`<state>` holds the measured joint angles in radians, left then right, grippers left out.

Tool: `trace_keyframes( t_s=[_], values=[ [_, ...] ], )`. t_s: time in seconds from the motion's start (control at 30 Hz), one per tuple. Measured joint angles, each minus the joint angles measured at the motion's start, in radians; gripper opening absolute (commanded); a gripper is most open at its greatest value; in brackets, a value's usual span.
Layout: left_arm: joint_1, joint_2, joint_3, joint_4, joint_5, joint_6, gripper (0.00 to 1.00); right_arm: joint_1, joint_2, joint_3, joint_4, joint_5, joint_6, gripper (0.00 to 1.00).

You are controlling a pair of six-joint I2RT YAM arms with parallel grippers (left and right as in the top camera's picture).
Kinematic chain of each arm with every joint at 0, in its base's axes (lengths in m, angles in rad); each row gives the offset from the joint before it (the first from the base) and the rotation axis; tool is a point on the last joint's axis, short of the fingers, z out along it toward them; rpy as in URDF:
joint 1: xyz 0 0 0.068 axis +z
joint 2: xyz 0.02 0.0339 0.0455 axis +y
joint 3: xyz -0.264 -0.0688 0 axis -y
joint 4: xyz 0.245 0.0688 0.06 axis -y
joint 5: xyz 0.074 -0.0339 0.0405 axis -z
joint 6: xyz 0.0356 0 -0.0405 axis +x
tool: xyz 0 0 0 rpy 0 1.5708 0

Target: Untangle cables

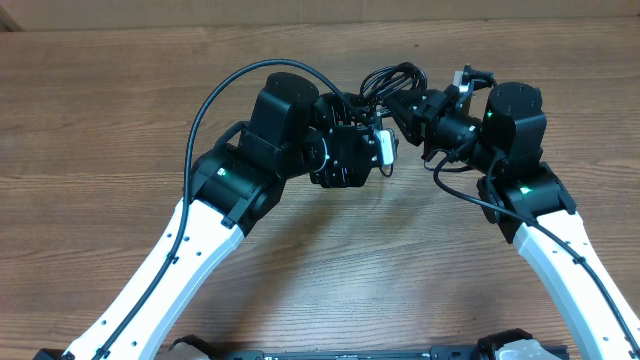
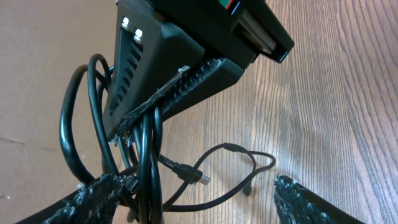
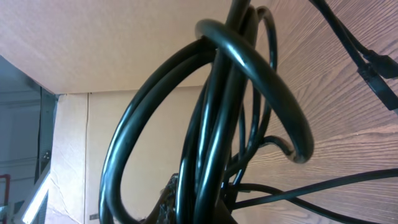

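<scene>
R gripper (image 2: pixel 126 126) pinches cables (image 1: pixel 385 78) tight, holding knot up w/ ends dangling above table (image 1: pixel 320 280), prob. so loops hang apart. L gripper (image 2: pixel 196 190) fingers spread, strands between them by one finger, ready to grab.

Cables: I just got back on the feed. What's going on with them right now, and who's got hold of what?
The right gripper is shut on the cables, and the looped bundle hangs from it above the table. The left gripper faces it with its jaws open. The bundle runs down right beside one of its fingers but isn't gripped. A silver-tipped plug end trails loose below them. The loops are not yet separated.
</scene>
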<state>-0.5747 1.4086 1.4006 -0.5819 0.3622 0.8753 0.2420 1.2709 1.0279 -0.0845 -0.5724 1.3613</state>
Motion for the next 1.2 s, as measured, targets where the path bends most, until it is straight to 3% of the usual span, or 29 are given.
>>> trace_keyframes(
  t_s=[0.53, 0.57, 0.63, 0.7, 1.0, 1.07, 1.1, 1.2],
  values=[
    [-0.014, 0.032, 0.0, -0.002, 0.015, -0.011, 0.64, 0.0, 0.0, 0.0, 0.013, -0.029, 0.0, 0.04],
    [-0.014, 0.033, 0.0, -0.002, 0.015, -0.012, 0.61, 0.0, 0.0, 0.0, 0.014, -0.032, 0.0, 0.04],
    [-0.014, 0.034, 0.0, -0.002, 0.015, -0.015, 0.27, 0.0, 0.0, 0.0, 0.013, -0.043, 0.0, 0.04],
    [-0.013, 0.034, 0.001, 0.005, 0.011, -0.023, 0.06, 0.0, 0.0, -0.001, 0.011, -0.058, -0.001, 0.04],
    [-0.006, 0.034, 0.008, 0.013, 0.003, -0.044, 0.04, 0.0, 0.0, -0.005, 0.01, -0.076, -0.004, 0.04],
    [-0.006, 0.034, 0.008, 0.016, 0.003, -0.057, 0.04, 0.0, 0.0, -0.005, 0.01, -0.076, -0.004, 0.18],
    [-0.006, 0.034, 0.008, 0.017, 0.004, -0.068, 0.04, 0.0, 0.0, -0.005, 0.011, -0.076, -0.002, 0.34],
    [-0.01, 0.034, 0.008, 0.014, 0.02, -0.142, 0.04, 0.0, 0.0, -0.005, 0.013, -0.073, -0.04, 0.35]
  ],
)
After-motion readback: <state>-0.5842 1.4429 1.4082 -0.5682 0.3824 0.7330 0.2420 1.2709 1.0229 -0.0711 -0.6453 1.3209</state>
